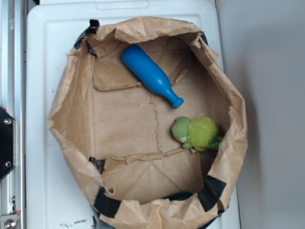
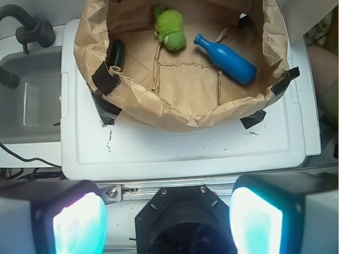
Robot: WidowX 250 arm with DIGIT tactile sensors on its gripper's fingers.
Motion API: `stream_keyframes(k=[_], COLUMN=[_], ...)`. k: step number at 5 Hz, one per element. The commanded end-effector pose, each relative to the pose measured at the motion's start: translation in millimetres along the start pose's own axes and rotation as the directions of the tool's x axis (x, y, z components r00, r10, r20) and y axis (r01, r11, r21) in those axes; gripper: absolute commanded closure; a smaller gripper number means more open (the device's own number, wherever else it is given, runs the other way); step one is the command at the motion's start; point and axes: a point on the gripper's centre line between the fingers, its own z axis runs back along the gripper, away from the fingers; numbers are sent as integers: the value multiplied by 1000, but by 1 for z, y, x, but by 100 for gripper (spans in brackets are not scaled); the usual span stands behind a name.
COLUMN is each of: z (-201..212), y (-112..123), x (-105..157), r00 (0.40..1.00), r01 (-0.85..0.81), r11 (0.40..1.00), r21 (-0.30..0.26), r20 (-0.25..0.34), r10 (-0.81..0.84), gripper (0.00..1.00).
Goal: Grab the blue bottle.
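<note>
Wide apart sit the gripper (image 2: 168, 217) fingers (image 2: 79, 219), empty, hanging back over the near rim of the white lid (image 2: 185, 153), well clear of the paper-lined basket (image 1: 71, 102). Inside it, the blue bottle (image 1: 151, 75) lies flat near one wall, cap aimed at the green plush toy (image 1: 195, 133), which sits nearby without touching. A grey sink (image 2: 29, 100) flanks the lid.
</note>
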Motion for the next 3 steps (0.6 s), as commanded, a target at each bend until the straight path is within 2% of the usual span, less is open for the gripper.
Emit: stream_keyframes(k=[1, 3], z=[0, -19], y=[0, 6], x=[0, 37], r00=[1000, 999], r01=[0, -34], r11=[1000, 999], r21=[0, 21], r20=[0, 19], r10=[0, 33], gripper=[0, 0])
